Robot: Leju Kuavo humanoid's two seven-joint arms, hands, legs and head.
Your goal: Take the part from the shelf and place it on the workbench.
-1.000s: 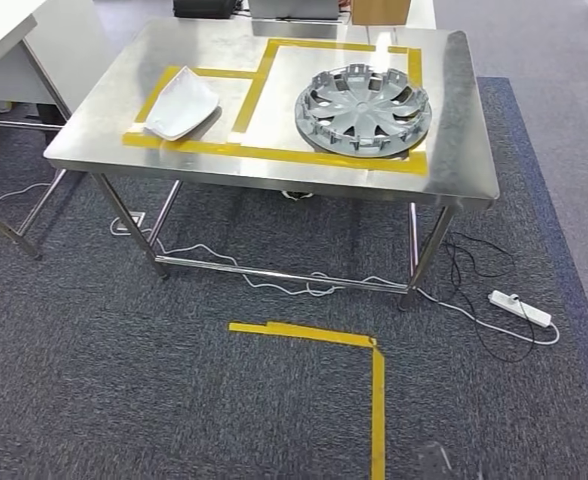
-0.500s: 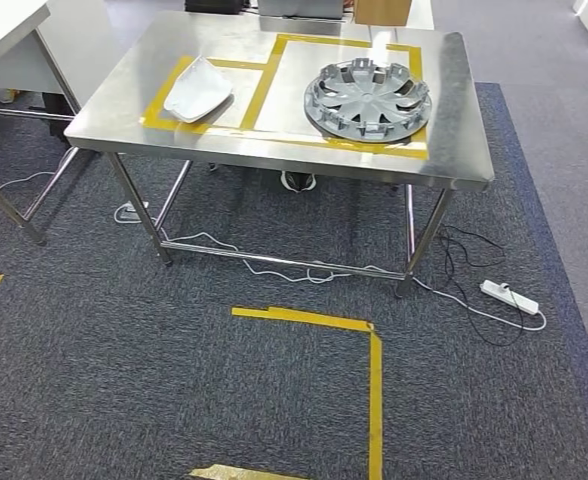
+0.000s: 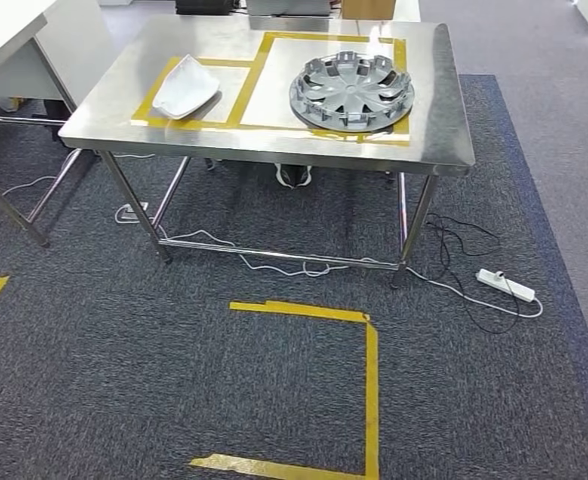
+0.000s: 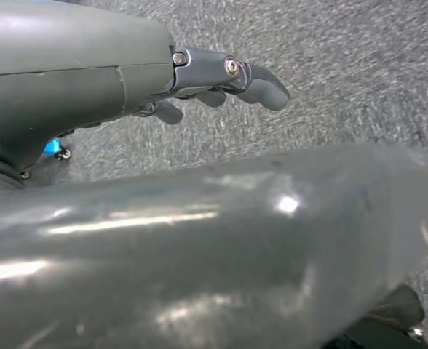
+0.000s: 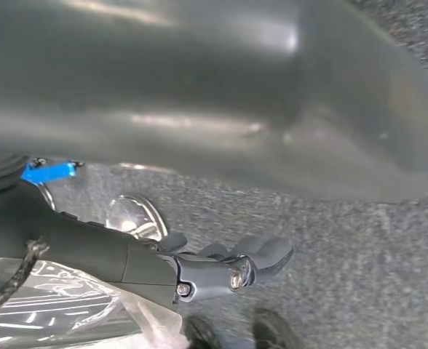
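Observation:
A grey wheel cover [image 3: 351, 90] lies inside a yellow-taped rectangle on the steel workbench [image 3: 434, 130], toward its right end. A white curved part [image 3: 186, 88] rests in the smaller taped rectangle at the left. The bench stands some way ahead of me across the carpet. My left hand [image 4: 217, 80] hangs over the carpet with its fingers stretched out and nothing in them. My right hand [image 5: 223, 265] also hangs over the carpet, fingers extended and empty; crinkled clear plastic [image 5: 63, 305] shows beside its wrist.
A white power strip [image 3: 506, 285] and loose cables [image 3: 276, 265] lie on the carpet under and right of the bench. Yellow floor tape [image 3: 370, 380] marks a corner in front of me. Another table [image 3: 4, 30] stands at the far left.
The whole head view has shifted: the bench now sits higher, smaller and farther off, and more of the yellow floor tape shows at the bottom. The parts on the bench have not moved.

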